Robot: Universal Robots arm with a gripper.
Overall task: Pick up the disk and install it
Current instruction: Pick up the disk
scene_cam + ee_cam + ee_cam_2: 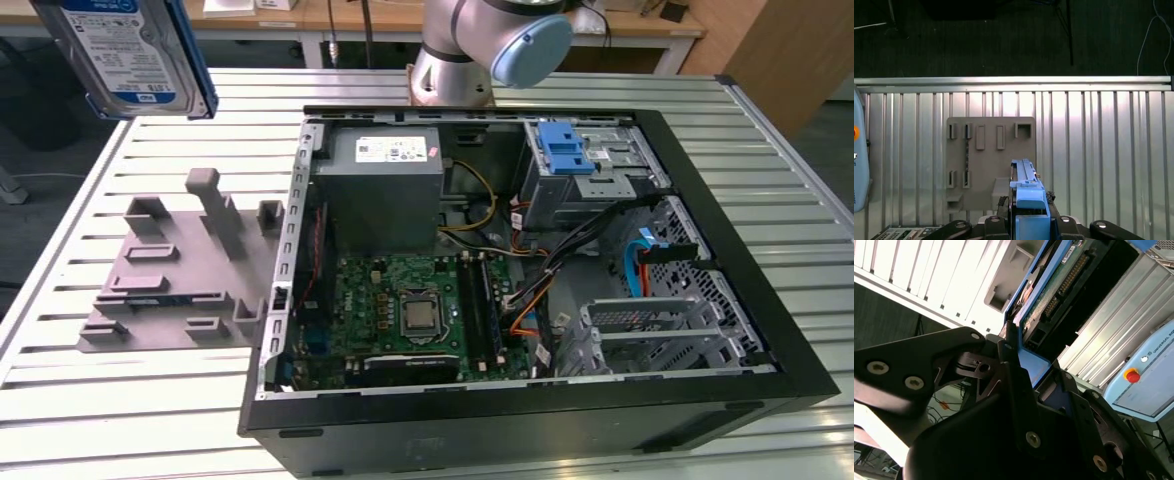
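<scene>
- Silver and blue, the disk (127, 60) hangs in the air at the exterior view's far left. It is well above the slatted metal worktop (120, 410) and the grey fixture plate (167, 285), touching neither, and outside the open computer case (534, 415).
- Black pincer (1026, 202): clamped on the disk. In the first wrist view the blue rail frame sits edge-on between its two sides, with the fixture plate below. In the second wrist view the fingers (1009, 355) press against the frame, and the green circuit-board side is in sight.
- Step in hand, as I judge it: carrying the lifted disk toward the case. The pickup looks done; the install is not.
- Doing it well probably calls for a firm, even grip, since the hold is at one end and the long body could swing.
- It likely also means travelling high enough to clear the case wall, minding the loose cables (587, 240) below the drive cage (587, 170) and its blue latch (567, 150), and squaring the rail frame to the bay.
- Writing: a white-and-blue label (107, 30) on the disk faces the exterior camera with lines of print and barcodes, which I leave unread.
- A white sticker (396, 151) sits on the grey power-supply box (380, 205).
- In the second wrist view, dark lettering runs along a pale casing (1149, 390) beside a red button (1132, 375).
</scene>
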